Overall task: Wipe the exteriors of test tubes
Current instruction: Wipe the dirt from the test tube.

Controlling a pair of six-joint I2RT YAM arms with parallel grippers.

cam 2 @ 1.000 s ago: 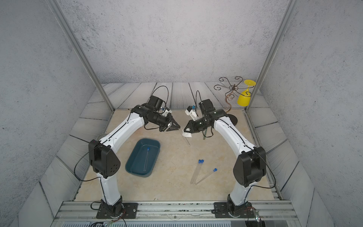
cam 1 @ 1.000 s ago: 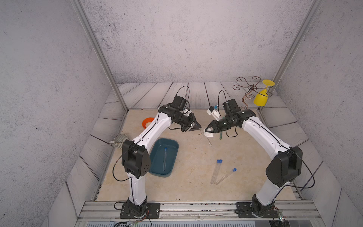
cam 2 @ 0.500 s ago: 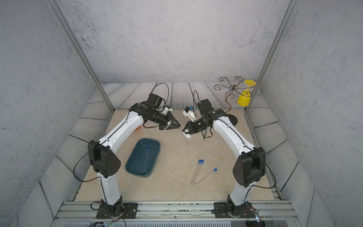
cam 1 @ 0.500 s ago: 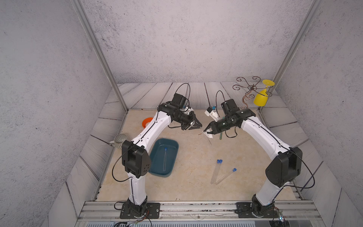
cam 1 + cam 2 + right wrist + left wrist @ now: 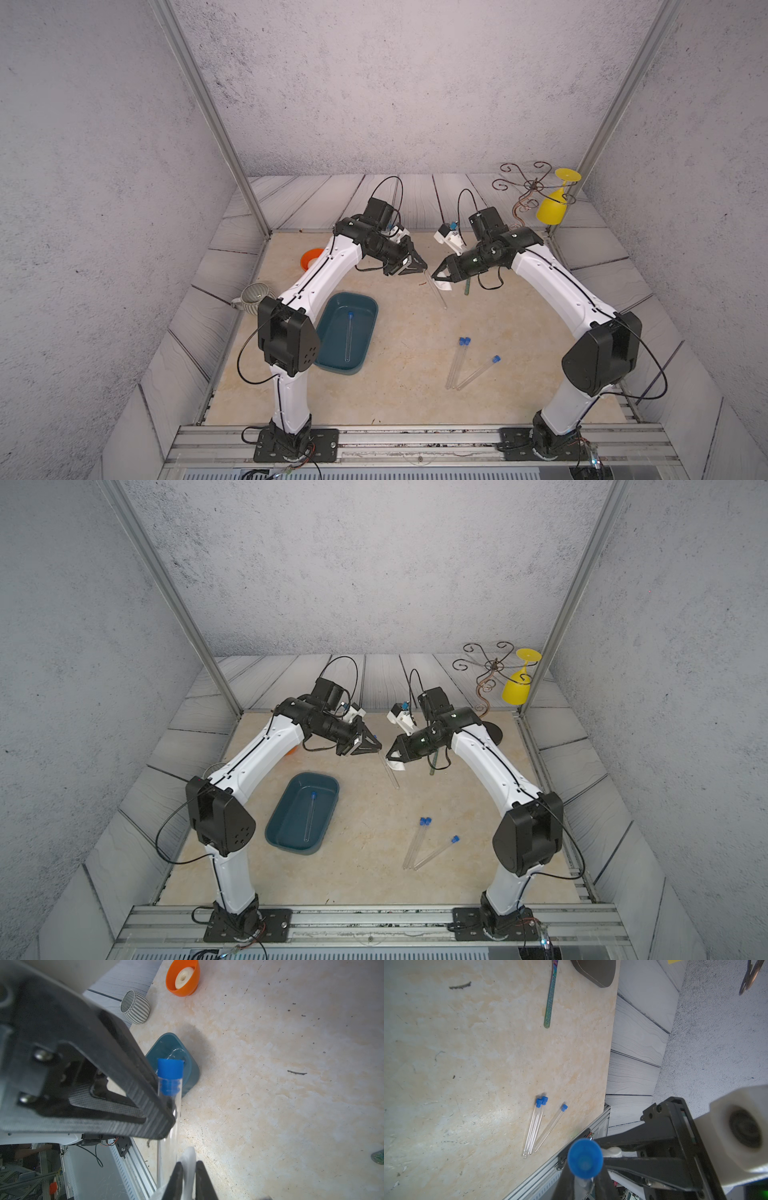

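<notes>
Left gripper (image 5: 420,270): mine, closed hard just below the blue cap of a long thin clear test tube (image 5: 441,299), which slants above the beige tabletop (image 5: 407,332).
Right gripper (image 5: 435,276): mine, pinching a small white wipe (image 5: 444,286) against that tube's side.
Spare tubes: one tube (image 5: 349,336) in the dark teal plastic tub (image 5: 368,309); three capped tubes (image 5: 457,365) lying together on the tabletop, well apart from me.

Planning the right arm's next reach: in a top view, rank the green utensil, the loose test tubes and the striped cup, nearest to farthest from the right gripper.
1. The green utensil, lying just beside the right gripper.
2. The loose test tubes, lying nearer the front.
3. The striped cup, far off on the left side.
</notes>
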